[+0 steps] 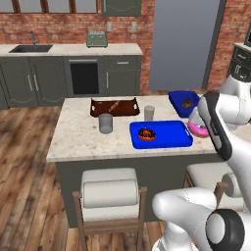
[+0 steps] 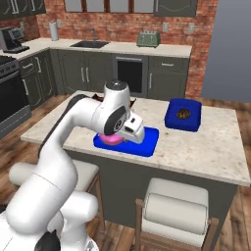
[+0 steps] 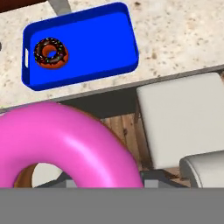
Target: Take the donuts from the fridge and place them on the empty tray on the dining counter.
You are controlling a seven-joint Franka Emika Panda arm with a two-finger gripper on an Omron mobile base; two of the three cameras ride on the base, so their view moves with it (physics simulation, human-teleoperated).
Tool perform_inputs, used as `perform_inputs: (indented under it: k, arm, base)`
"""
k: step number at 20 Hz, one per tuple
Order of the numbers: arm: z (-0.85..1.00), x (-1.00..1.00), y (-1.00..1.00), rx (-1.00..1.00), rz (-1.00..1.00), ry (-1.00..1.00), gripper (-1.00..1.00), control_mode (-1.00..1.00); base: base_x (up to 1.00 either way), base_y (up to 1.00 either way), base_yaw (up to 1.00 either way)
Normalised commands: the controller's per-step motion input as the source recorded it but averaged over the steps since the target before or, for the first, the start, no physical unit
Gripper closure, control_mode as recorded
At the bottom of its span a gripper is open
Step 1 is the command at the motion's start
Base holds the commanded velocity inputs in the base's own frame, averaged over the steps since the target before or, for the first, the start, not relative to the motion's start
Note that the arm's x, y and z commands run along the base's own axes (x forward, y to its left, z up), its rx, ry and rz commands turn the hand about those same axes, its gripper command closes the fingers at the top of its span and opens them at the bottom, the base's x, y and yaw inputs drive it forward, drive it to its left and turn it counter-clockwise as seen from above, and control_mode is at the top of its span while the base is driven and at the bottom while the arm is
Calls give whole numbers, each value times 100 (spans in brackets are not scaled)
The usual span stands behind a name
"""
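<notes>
From the left base camera, no writing can be read anywhere. The bright blue tray [image 1: 162,134] sits on the dining counter [image 1: 78,137] near its front edge, with the chocolate donut [image 1: 146,134] lying in its left half. Just off the tray's right end, the pink donut [image 1: 198,128] peeks out beside the arm's dark wrist, held up at the gripper. Behind are a grey cup [image 1: 105,123], a smaller cup [image 1: 149,112], a brown tray [image 1: 113,107] and a darker blue tray [image 1: 183,103].

Over to the right base camera: the gripper [image 2: 117,138] is held up short of the tray [image 2: 147,144], the pink donut [image 2: 112,139] tucked right under the hand. The darker blue tray [image 2: 183,114] lies well apart to the right. No labels legible here either.

Hand camera now: the pink donut [image 3: 65,146] looms huge at the bottom, right up against the hand. The fingertips are hidden behind it, so I cannot tell how the jaws stand. Beyond, the chocolate donut [image 3: 51,53] rests in the tray [image 3: 100,39], with a white stool cushion [image 3: 179,122] below the counter edge.
</notes>
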Motion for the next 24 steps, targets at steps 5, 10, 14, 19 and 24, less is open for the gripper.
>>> perform_inputs:
  k: [5,10,14,19,24]
  arm:
    - [-61,100,0,8,11,10,100,-100]
    - [-38,100,-3,5,6,2,100,-100]
    - [-26,98,-11,0,1,2,100,-100]
    - [-32,86,-24,0,0,15,100,-100]
    - [-33,65,-24,2,2,12,100,-100]
  base:
    - [0,0,0]
    - [0,0,0]
    - [0,0,0]
    - [0,0,0]
    - [0,0,0]
